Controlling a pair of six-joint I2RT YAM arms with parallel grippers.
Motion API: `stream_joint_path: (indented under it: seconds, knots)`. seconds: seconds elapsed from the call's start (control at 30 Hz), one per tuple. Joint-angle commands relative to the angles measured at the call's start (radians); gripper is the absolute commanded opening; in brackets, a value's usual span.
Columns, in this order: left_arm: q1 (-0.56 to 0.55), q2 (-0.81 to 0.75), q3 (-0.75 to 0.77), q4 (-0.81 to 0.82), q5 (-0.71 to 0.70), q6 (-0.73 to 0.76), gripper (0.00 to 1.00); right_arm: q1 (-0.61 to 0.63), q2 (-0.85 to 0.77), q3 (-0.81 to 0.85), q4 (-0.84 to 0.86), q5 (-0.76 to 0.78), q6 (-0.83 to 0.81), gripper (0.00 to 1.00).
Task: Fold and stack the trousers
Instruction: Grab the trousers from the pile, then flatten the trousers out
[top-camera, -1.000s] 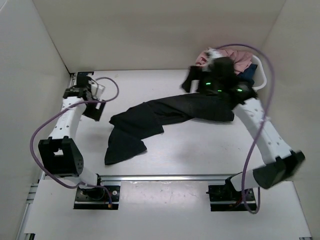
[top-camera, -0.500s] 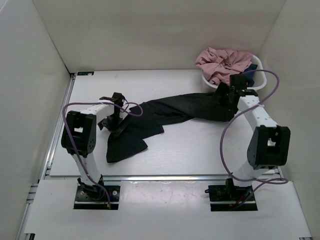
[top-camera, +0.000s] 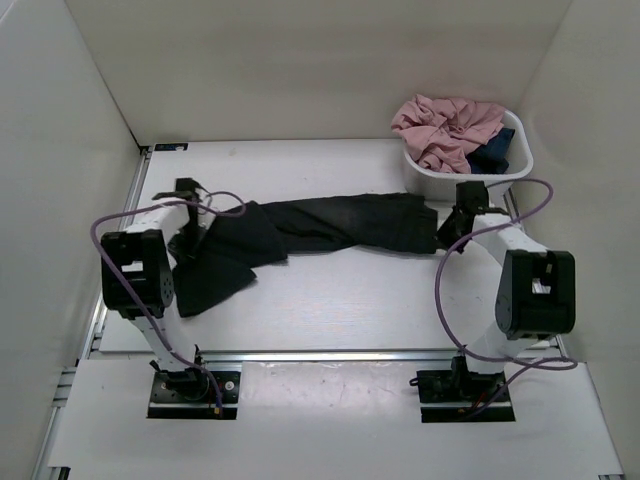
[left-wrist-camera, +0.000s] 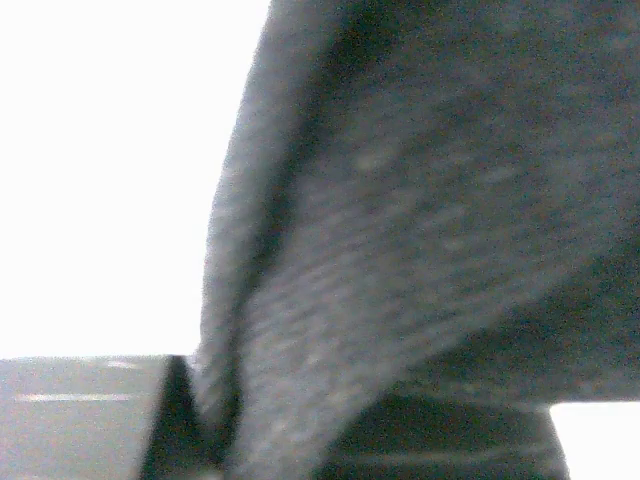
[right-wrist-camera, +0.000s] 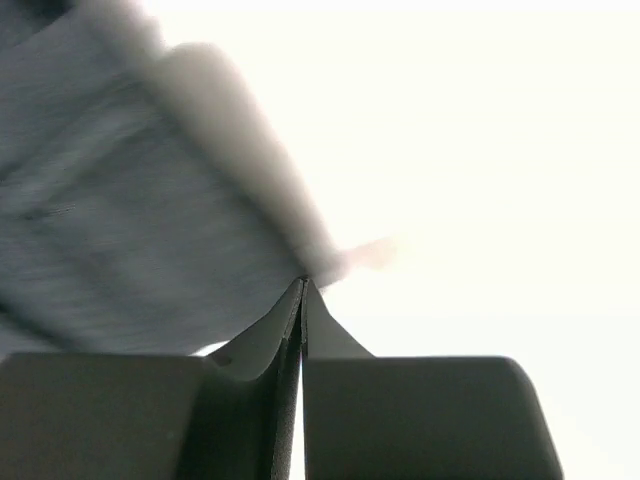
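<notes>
Your left tool clamps the black trousers at their end farthest from the white laundry basket. They stretch across the counter. Your right tool, fingers pressed together, touches the end just beside that basket.

Both your arms bend at the elbows with wrists tipped down. Your left gripper is clamped on the trousers, and your right gripper only touches them.

overhead view looks down on the whole table, both wrist views sit close against the trousers.
</notes>
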Motion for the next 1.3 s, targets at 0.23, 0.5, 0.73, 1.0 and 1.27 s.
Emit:
stream_joint_path:
  seconds: [0.23, 0.5, 0.73, 1.0, 1.27]
  knots:
    - [0.114, -0.089, 0.193, 0.036, -0.048, 0.071, 0.94, 0.018, -0.261, -0.230, 0.005, -0.145, 0.022, 0.17]
    - [-0.224, -0.246, 0.076, 0.045, 0.053, 0.128, 1.00, 0.062, -0.139, 0.026, -0.009, -0.152, -0.024, 0.57]
    - [-0.446, -0.134, -0.083, 0.138, -0.022, 0.065, 1.00, 0.098, 0.105, 0.276, 0.002, -0.186, -0.013, 0.75]
    - [-0.455, 0.001, 0.008, 0.186, -0.142, -0.053, 0.90, 0.151, 0.309, 0.488, -0.027, -0.197, 0.061, 0.84]
    - [-0.455, 0.008, -0.076, 0.186, -0.142, -0.053, 0.21, 0.214, 0.394, 0.471, -0.099, -0.252, 0.171, 0.84]
